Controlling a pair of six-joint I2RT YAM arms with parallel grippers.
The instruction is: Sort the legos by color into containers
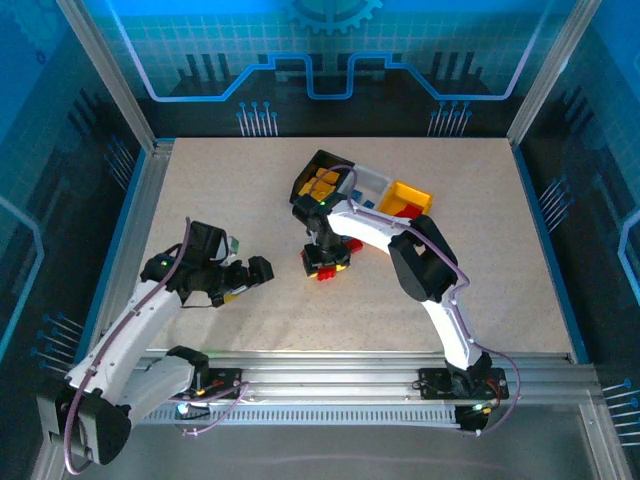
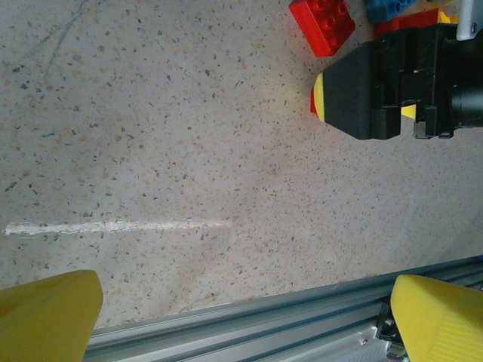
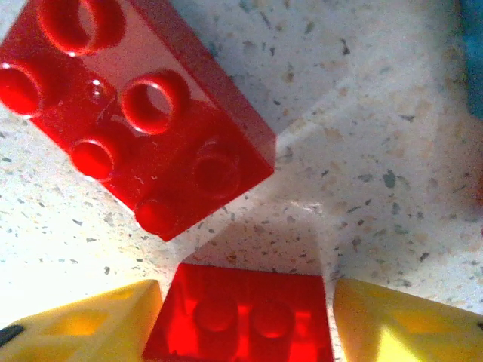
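Note:
My right gripper [image 1: 325,262] points down at the middle of the table, in front of the containers. Its yellow fingers [image 3: 83,328] stand on both sides of a small red lego [image 3: 241,313], and the gripper [image 3: 245,320] is closing on it, low over the table. A larger red lego [image 3: 128,113] lies just beyond it. The black container [image 1: 300,190] holds orange-yellow legos, the white container [image 1: 378,180] stands beside it, and the yellow container [image 1: 412,190] holds red ones. My left gripper [image 1: 258,274] hovers open to the left, its jaws [image 2: 241,317] holding nothing.
More legos lie round the right gripper: a red one [image 2: 323,24] and a blue one [image 2: 385,9]. A blue edge [image 3: 475,68] shows at the right. The aluminium rail [image 2: 287,324] runs along the table's near edge, under the left gripper.

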